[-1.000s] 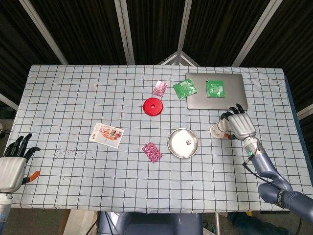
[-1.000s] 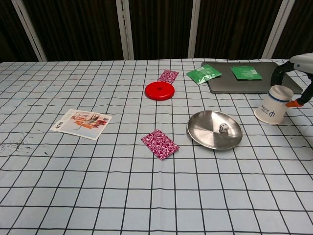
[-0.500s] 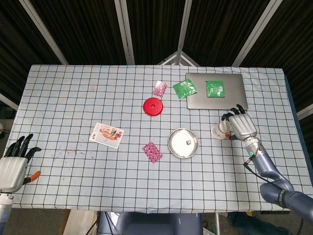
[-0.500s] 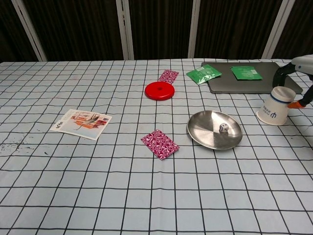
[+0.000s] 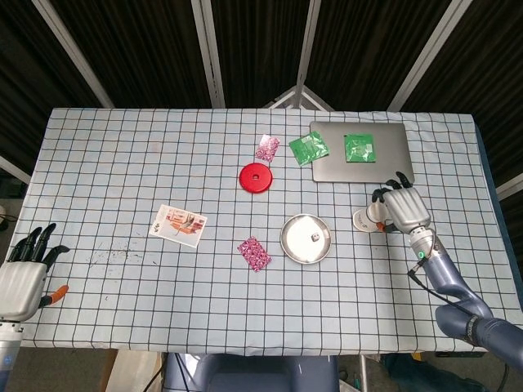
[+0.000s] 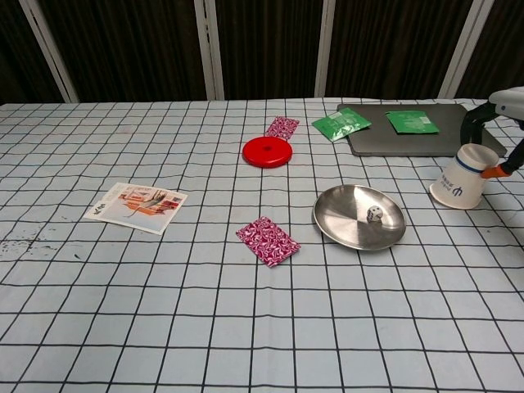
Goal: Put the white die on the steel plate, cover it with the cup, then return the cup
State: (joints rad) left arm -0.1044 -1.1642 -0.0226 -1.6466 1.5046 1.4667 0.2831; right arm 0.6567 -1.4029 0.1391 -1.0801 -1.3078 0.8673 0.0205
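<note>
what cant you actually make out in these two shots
- Right hand: chest view's right edge cuts most of it off.
- Cup: head view, the hand hides part of it.
- Die on the steel plate: too small to read the pips.
- Left hand: outside the chest view.
</note>
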